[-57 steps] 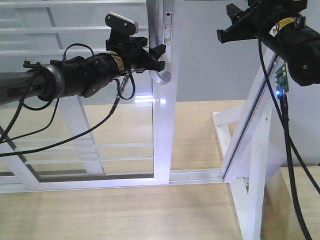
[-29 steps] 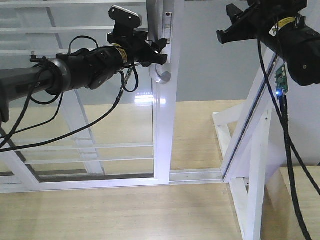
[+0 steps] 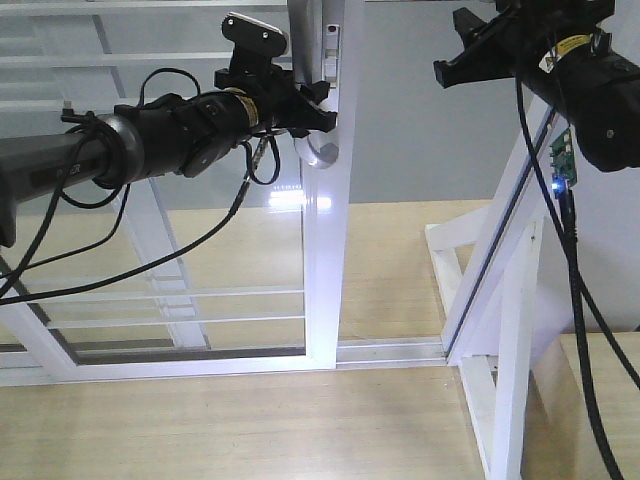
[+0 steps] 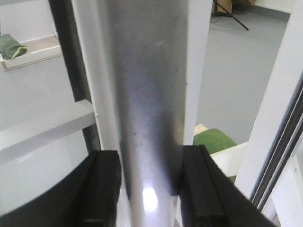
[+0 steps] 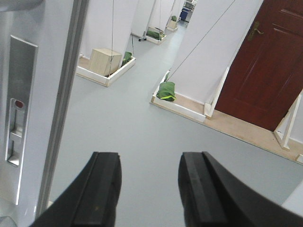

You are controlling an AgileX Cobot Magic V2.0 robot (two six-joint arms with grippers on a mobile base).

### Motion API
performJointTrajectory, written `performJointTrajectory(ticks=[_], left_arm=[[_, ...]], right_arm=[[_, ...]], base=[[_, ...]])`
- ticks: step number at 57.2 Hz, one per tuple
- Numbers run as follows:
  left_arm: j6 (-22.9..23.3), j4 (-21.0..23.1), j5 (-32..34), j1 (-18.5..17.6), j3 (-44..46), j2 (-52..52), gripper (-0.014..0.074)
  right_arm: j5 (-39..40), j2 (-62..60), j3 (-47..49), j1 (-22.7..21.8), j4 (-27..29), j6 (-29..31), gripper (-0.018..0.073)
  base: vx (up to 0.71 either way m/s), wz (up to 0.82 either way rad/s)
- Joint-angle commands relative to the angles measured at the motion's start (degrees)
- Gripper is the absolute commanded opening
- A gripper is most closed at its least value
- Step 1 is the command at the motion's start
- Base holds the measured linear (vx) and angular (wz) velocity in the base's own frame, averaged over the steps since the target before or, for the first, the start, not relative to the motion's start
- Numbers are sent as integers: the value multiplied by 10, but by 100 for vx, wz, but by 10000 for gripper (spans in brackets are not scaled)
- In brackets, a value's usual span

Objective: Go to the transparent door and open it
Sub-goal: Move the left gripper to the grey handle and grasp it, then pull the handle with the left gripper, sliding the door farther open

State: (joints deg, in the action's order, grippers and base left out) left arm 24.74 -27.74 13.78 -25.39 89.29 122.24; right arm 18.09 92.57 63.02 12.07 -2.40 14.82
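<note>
The transparent door (image 3: pixel 230 250) stands at left, glass in a glossy white frame with thin horizontal bars. Its right upright (image 3: pixel 322 280) carries a curved grey metal handle (image 3: pixel 325 152). My left gripper (image 3: pixel 322 108) is at that upright, level with the handle's lower part. In the left wrist view the handle (image 4: pixel 151 118) fills the gap between the black fingers (image 4: pixel 106 189), and the left gripper (image 4: pixel 151 189) straddles it with its jaws spread. My right gripper (image 3: pixel 447 66) is raised at upper right, open and empty (image 5: pixel 149 189), apart from the door.
A white post with a triangular brace (image 3: pixel 510 300) stands at right. A white floor track (image 3: pixel 390 352) runs between it and the door. A lock plate (image 5: pixel 19 99) sits on the upright. A dark red door (image 5: pixel 265 61) and a wooden box (image 5: pixel 105 61) lie beyond.
My left gripper has moved slightly at the handle. The door's upright has shifted slightly left. The right arm has not moved.
</note>
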Motion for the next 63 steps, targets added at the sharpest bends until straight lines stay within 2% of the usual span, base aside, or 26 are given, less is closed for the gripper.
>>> performJointTrajectory(ticks=[1, 25, 63], left_arm=[[-4, 21, 0, 8, 18, -51, 372], [-4, 21, -86, 34, 14, -81, 372], [-4, 5, -102, 96, -67, -164, 372]], right_arm=[[49, -27, 17, -2, 0, 7, 368], [49, -27, 17, -2, 0, 7, 368], [54, -8, 17, -2, 12, 4, 368]], base=[[0, 0], [0, 0], [0, 0]])
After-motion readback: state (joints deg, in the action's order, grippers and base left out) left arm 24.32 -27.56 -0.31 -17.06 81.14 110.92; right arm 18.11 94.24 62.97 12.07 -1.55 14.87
